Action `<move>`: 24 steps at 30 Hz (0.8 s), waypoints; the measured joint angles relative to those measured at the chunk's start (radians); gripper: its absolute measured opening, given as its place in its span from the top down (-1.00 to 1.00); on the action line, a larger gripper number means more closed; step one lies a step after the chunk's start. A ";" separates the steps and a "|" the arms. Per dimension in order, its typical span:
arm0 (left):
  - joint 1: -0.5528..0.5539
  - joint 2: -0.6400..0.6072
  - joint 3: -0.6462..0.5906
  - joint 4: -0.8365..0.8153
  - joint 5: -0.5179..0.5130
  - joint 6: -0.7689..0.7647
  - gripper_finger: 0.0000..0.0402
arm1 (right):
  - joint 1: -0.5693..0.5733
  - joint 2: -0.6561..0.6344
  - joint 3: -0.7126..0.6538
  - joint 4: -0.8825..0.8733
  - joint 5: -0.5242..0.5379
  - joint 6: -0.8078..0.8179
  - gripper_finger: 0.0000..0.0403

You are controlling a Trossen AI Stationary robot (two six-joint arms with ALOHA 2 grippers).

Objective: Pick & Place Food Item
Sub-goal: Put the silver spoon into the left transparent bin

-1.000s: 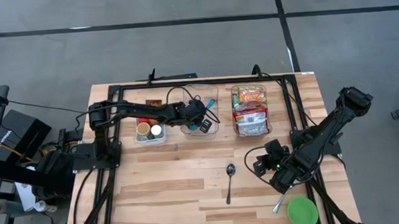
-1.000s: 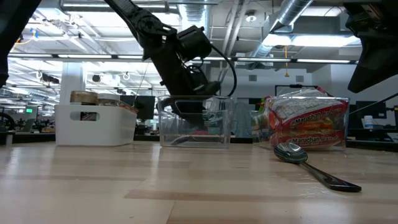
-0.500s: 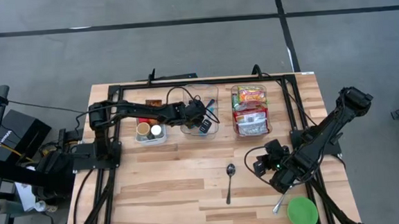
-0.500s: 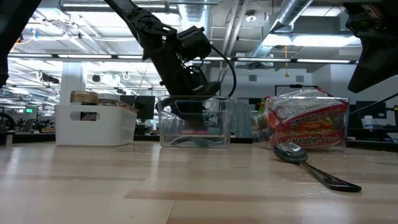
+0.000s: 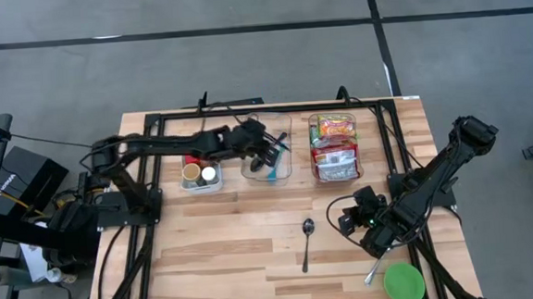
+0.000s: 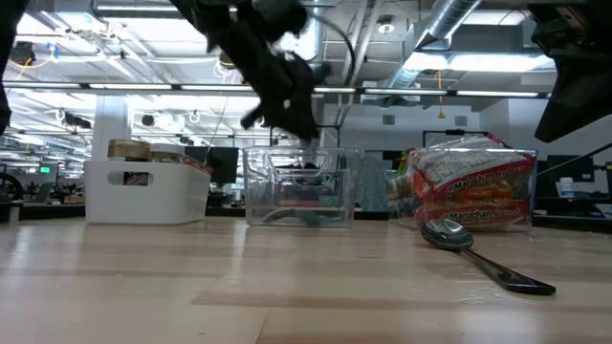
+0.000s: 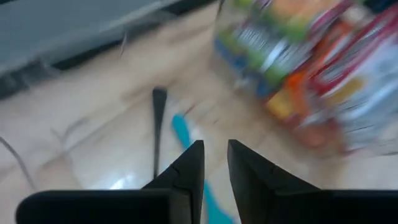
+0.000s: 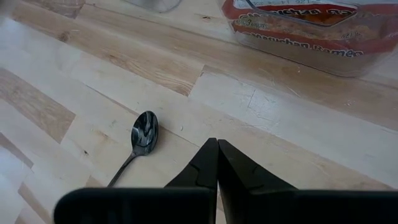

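Nearest the camera in the low view, my spoon (image 6: 478,250) lies loose at the lower right of the frame. In the high view it sits bottom centre, just left of the right gripper (image 5: 348,221), whose jaws are pressed fully together and hold nothing. That arm is parked, so I judge it little risk unless it swings across the spoon.

Farther back, at centre frame, is the clear bin (image 5: 269,159), with utensils lying in its bottom, and to its right the second clear bin (image 5: 334,149) packed with noodle packets (image 6: 470,187), the food I take the task to mean. The white bin (image 6: 145,191) stands at the left.

The left gripper (image 5: 269,152) hangs over the clear bin with only a narrow slit between its fingers (image 7: 186,174), and I see nothing pinched there. My worry: that slit looks too slim for a packet, so a later descent on them could shove or crush the packets. The arm could also clip the bin's rim and drag it.

Against a second ago, the left gripper has lifted up out of the clear bin, its jaws have eased apart slightly, and the left arm's elbow has swung toward the frame's left. The right arm and spoon are unchanged.
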 joint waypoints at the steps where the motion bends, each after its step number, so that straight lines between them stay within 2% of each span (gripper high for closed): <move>1: -0.002 -0.031 0.000 -0.002 0.009 0.000 0.68 | 0.000 0.000 0.000 0.000 0.000 0.000 1.00; 12: -0.062 -0.379 0.000 0.004 0.218 0.000 0.78 | 0.002 0.000 0.001 0.002 -0.026 -0.001 1.00; 18: -0.199 -0.501 0.001 0.009 0.234 0.000 0.81 | 0.002 0.000 0.001 0.008 -0.030 0.000 1.00; 24: -0.387 -0.530 0.001 0.002 0.233 0.005 0.81 | 0.002 0.000 0.001 0.036 -0.122 -0.001 1.00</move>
